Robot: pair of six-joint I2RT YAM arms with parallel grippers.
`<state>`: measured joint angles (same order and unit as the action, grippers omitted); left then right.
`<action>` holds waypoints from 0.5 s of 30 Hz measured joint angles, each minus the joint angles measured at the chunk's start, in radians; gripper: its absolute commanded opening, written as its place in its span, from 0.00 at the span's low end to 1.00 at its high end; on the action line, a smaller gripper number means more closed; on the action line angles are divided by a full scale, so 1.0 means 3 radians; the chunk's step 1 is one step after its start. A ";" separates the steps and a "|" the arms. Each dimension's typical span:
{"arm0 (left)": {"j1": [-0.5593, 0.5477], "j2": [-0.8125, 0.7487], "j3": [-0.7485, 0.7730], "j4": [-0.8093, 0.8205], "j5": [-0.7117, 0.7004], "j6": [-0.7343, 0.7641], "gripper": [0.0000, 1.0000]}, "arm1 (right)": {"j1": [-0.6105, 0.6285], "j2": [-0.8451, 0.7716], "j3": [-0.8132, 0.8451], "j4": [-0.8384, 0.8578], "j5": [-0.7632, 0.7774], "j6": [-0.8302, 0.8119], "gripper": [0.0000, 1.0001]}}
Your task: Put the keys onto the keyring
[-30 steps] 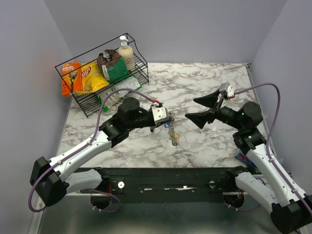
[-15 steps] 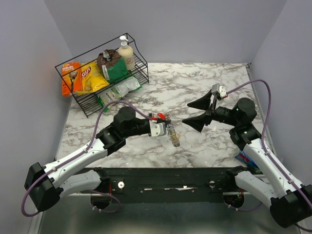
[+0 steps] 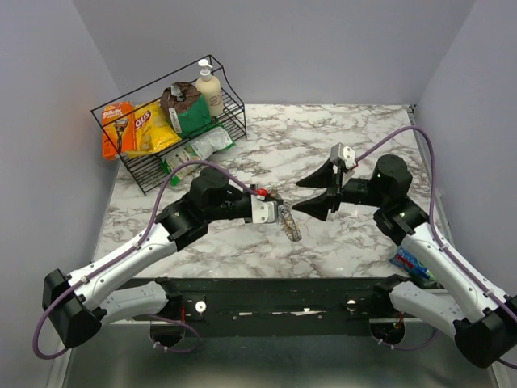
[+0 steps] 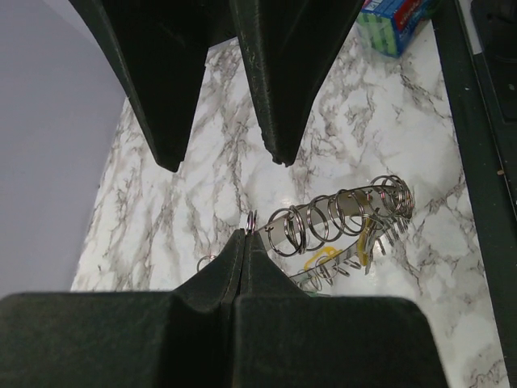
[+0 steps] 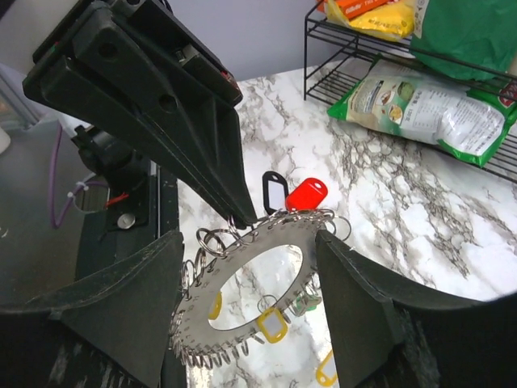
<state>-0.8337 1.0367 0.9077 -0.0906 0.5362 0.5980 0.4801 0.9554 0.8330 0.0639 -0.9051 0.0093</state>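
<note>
Only the right wrist view shows the keyring [image 5: 196, 311] whole: toothed silver hoop, small rings [image 5: 212, 240], red tag [image 5: 305, 194]. Left claw [image 4: 245, 234] pinches its edge; right claw [image 3: 296, 197] is spread wide.

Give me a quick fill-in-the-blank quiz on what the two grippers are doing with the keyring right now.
1. The left gripper is ___ on the keyring.
2. The right gripper is ___, with nothing between its fingers.
3. The basket stands at the far ___ corner of the table.
Missing words: shut; open; left.
</note>
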 measured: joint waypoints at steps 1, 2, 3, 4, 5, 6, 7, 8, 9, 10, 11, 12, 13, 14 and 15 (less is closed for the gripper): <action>0.0000 -0.0001 0.0001 -0.0042 0.0033 0.0005 0.00 | 0.0014 0.0000 0.0000 -0.0025 0.0000 -0.0027 0.74; 0.0000 -0.0001 0.0004 -0.0067 0.0053 0.0010 0.00 | 0.0022 0.0000 0.0000 -0.0036 -0.0001 -0.0053 0.73; 0.0000 -0.0001 0.0015 -0.0112 0.0092 0.0015 0.00 | 0.0031 -0.0001 0.0000 -0.0038 0.0000 -0.0081 0.72; 0.0000 -0.0001 0.0032 -0.0159 0.0118 0.0019 0.00 | 0.0034 -0.0004 0.0000 -0.0042 -0.0003 -0.0109 0.70; 0.0000 -0.0001 0.0061 -0.0214 0.0155 0.0024 0.00 | 0.0038 -0.0006 0.0000 -0.0045 -0.0003 -0.0132 0.69; 0.0000 -0.0001 0.0098 -0.0256 0.0188 0.0027 0.00 | 0.0039 -0.0006 0.0000 -0.0046 -0.0004 -0.0154 0.65; 0.0000 -0.0001 0.0123 -0.0268 0.0214 0.0028 0.00 | 0.0041 -0.0006 0.0000 -0.0047 -0.0006 -0.0169 0.61; 0.0000 -0.0003 0.0156 -0.0284 0.0242 0.0028 0.00 | 0.0041 -0.0006 0.0000 -0.0047 -0.0010 -0.0186 0.61; 0.0000 -0.0005 0.0178 -0.0287 0.0268 0.0028 0.00 | 0.0043 -0.0006 0.0000 -0.0048 -0.0020 -0.0197 0.61; 0.0000 -0.0013 0.0201 -0.0291 0.0294 0.0028 0.00 | 0.0050 -0.0006 0.0000 -0.0050 -0.0031 -0.0209 0.60; 0.0000 -0.0019 0.0215 -0.0292 0.0315 0.0027 0.00 | 0.0061 -0.0006 0.0000 -0.0050 -0.0038 -0.0212 0.59; 0.0000 -0.0022 0.0224 -0.0295 0.0332 0.0027 0.00 | 0.0065 -0.0005 0.0000 -0.0050 -0.0051 -0.0214 0.57; 0.0000 -0.0027 0.0231 -0.0295 0.0350 0.0024 0.00 | 0.0086 -0.0005 0.0000 -0.0051 -0.0070 -0.0219 0.52; 0.0000 -0.0027 0.0239 -0.0305 0.0362 0.0024 0.00 | 0.0099 -0.0005 0.0000 -0.0051 -0.0085 -0.0226 0.52; 0.0000 -0.0027 0.0245 -0.0312 0.0373 0.0023 0.00 | 0.0109 -0.0005 0.0000 -0.0053 -0.0098 -0.0237 0.52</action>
<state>-0.8337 1.0286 0.9813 -0.1841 0.6479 0.6048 0.5129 0.9539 0.8330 0.0479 -0.9344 -0.0616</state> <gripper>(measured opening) 0.009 0.542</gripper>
